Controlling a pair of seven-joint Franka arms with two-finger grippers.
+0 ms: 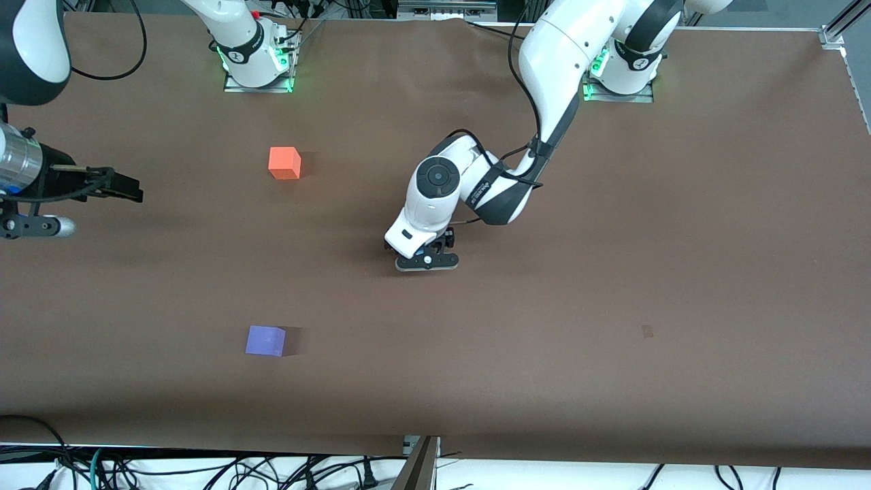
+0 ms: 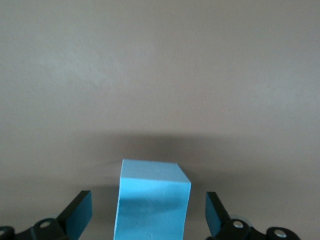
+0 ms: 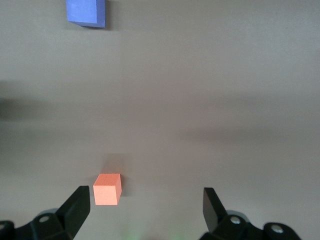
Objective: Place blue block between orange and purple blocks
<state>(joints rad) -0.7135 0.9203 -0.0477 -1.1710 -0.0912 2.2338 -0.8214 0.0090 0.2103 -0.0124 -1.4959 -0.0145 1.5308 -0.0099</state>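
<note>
The blue block stands on the table between the fingers of my left gripper, with a gap on each side. That gripper is open and low over the middle of the table, and hides the block in the front view. The orange block sits toward the right arm's end. The purple block lies nearer the front camera than the orange one. My right gripper moves open and empty in the air at the right arm's end. Its wrist view shows the orange block and the purple block.
The brown table holds nothing else but a small dark mark toward the left arm's end. Cables hang below the table's front edge.
</note>
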